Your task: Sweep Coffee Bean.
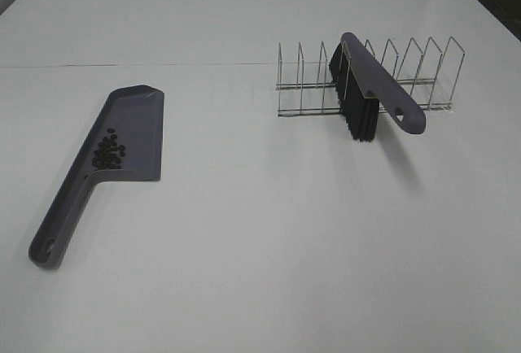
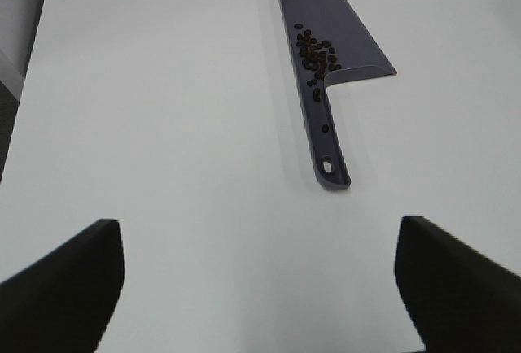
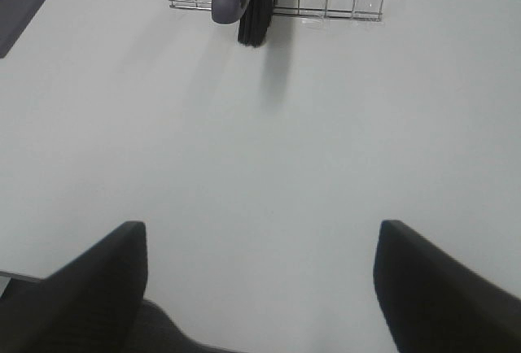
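Already the coffee beans (image 1: 107, 154) are gathered in a loose cluster inside the dustpan (image 1: 140, 117), at the narrow end of the pan where it meets its own handle; in the left wrist view a bean or two can be seen lying down in the handle channel, apart from the cluster; no beans are seen on the bench (image 1: 269, 239) itself. The brush (image 1: 370, 84) is lodged in the wire rack (image 1: 423, 72), well apart from the dustpan, bristles down and handle sticking out towards the near side. The left gripper (image 2: 260, 288) is seen with its jaws spread wide and nothing between them, short of the dustpan's handle end; the right gripper (image 3: 260, 288) likewise stands wide apart and empty, facing the rack.

By these views the sweeping is judged largely done, so the risks lie in what is handled next. If the dustpan were lifted by its handle and tipped handle-down, the beans would likely roll along the channel and out; a knock from a gripper could scatter them over the pan's open lip. If the brush were pulled askew, the light rack might be dragged or toppled, since its wires hold the bristle block.
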